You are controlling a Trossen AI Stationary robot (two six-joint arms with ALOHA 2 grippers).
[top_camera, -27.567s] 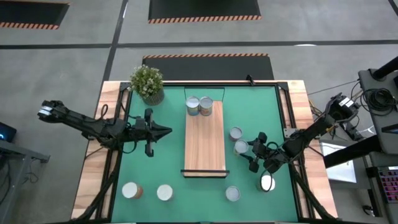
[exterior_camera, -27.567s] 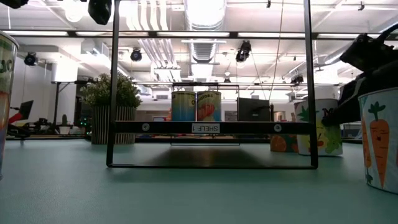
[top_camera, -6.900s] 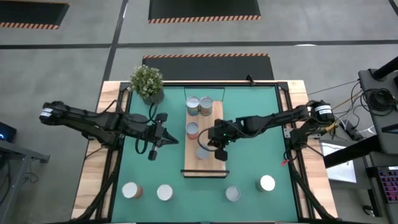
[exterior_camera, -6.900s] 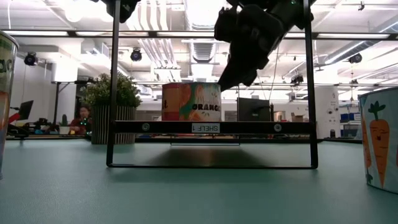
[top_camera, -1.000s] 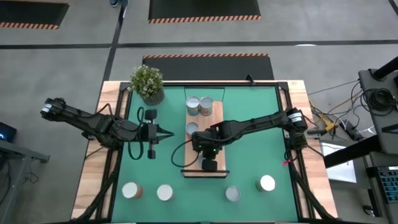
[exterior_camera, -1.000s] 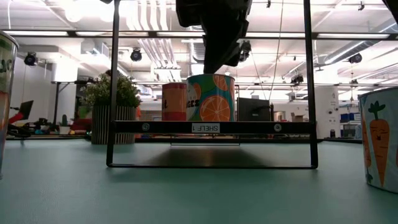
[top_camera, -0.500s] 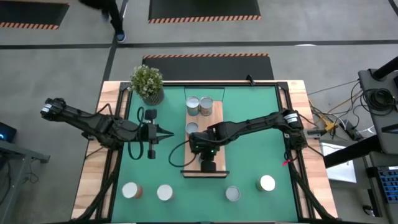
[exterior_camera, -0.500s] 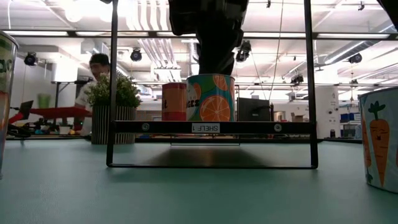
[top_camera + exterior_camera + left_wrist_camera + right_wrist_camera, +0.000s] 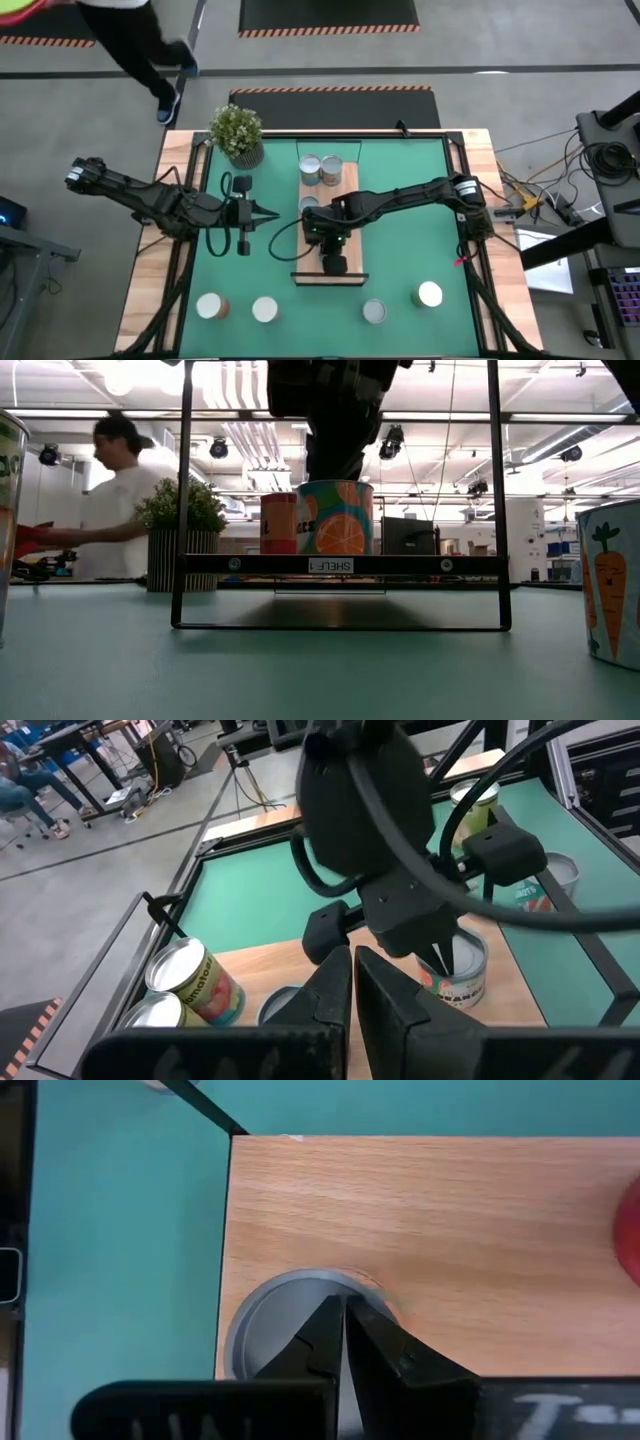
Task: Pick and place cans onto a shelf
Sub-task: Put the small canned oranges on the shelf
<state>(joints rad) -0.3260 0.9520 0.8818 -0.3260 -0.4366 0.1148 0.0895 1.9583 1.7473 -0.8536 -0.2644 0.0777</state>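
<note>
Right gripper (image 9: pixel 345 1342) pressed together, nothing between the fingers, tips poised over the silver lid of the orange-label can (image 9: pixel 336 518) on the shelf (image 9: pixel 345 215). Wrist view does not settle whether the tips touch the lid.

Green mat (image 9: pixel 400 190) covers the table; shelf lies along its middle, dark strip at the near end. All places below taken from the shelf.

Person (image 9: pixel 110 495) walking past, beyond the table, off the shelf's far left corner.

Right arm (image 9: pixel 415 195) reaches in from the shelf's right side and ends over its middle. Left arm (image 9: pixel 150 200) waits well to the shelf's left, over the mat; left gripper (image 9: pixel 268 213) shut tight and empty, pointing toward the shelf.

Potted plant (image 9: pixel 237 133) stands off the shelf's far left corner.

Cans on the shelf: a pair (image 9: pixel 320 170) side by side at the far end; one can (image 9: pixel 310 206) nearer the middle, just beside the right gripper; the orange-label can under the gripper, largely hidden from above.

Cans off the shelf, all on the mat past its near end: two (image 9: pixel 238 308) to the left, one (image 9: pixel 374 312) just right of the dark strip, one white-topped (image 9: pixel 429 295) farther right.
</note>
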